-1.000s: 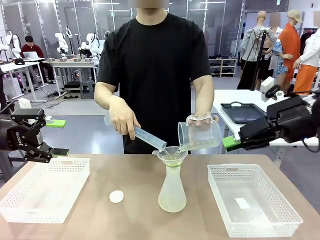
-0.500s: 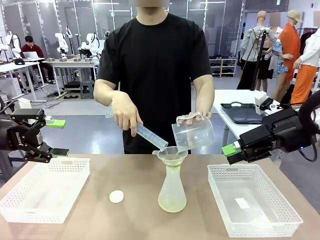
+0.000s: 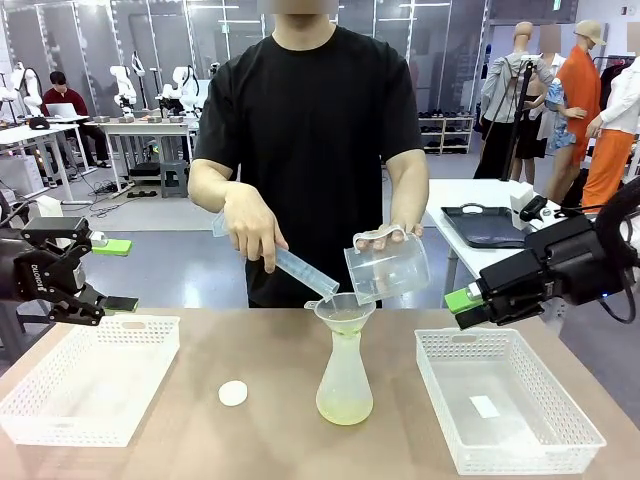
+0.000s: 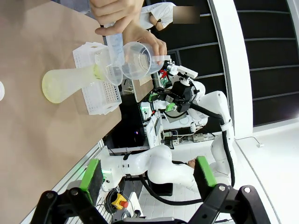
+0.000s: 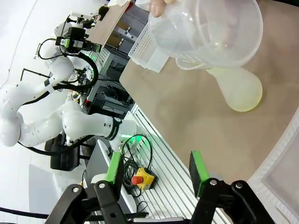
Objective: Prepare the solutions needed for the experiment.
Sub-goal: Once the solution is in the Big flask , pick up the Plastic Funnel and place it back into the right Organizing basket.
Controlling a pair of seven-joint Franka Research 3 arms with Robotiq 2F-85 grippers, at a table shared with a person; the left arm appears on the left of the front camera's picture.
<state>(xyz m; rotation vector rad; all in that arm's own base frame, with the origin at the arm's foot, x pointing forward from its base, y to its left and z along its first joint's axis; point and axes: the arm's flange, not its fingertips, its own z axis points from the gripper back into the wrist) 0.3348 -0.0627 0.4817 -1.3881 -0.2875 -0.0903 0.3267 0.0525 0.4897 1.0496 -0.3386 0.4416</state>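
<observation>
A frosted conical flask (image 3: 345, 385) stands mid-table with a little pale yellow solution at its bottom and a clear funnel (image 3: 345, 311) in its neck. The person holds a tilted graduated cylinder (image 3: 300, 270) and a clear handled beaker (image 3: 388, 266) over the funnel. My left gripper (image 3: 115, 275) hangs open and empty over the left basket, far from the flask. At the right, my right gripper (image 3: 462, 305) is open and empty just beside the beaker. The left wrist view shows the flask (image 4: 65, 84) beyond my open gripper (image 4: 147, 171). The right wrist view shows the beaker (image 5: 210, 28) and flask (image 5: 238, 91) beyond my open gripper (image 5: 154, 170).
Two white plastic baskets sit on the table, one at the left (image 3: 130, 322) and one at the right (image 3: 470, 337) with a small white slip in it. A white round cap (image 3: 233, 393) lies left of the flask.
The person still holds the beaker tilted over the funnel. My right gripper has dropped slightly lower. The left arm has not moved.
</observation>
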